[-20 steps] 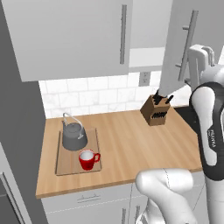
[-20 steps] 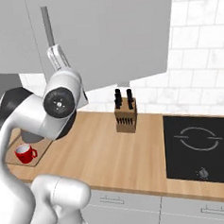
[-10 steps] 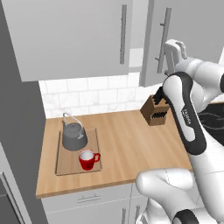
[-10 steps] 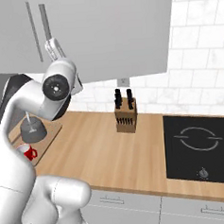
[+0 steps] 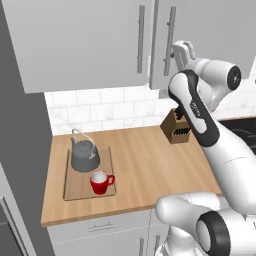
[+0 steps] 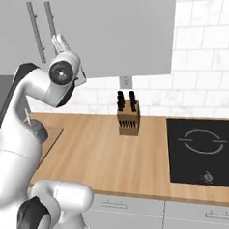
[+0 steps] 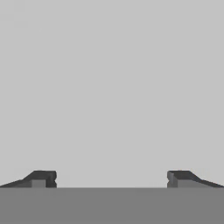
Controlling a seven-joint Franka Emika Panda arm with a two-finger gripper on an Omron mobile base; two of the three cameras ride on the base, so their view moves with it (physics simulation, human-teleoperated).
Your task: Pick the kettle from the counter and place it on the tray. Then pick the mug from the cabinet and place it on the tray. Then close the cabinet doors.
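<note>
The cabinet doors (image 5: 150, 40) look all but shut — kettle (image 5: 84, 156) and mug (image 5: 101, 182) already sit on the tray (image 5: 73, 186) on the tabletop (image 5: 145, 165) — so my tool (image 5: 181, 50), fingers spread and empty against the right panel, should only press it flush.

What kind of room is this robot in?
It looks like a kitchen, a computer-drawn one. There is a kettle and a red mug on a wooden counter, a knife block, and a black stove top.
</note>
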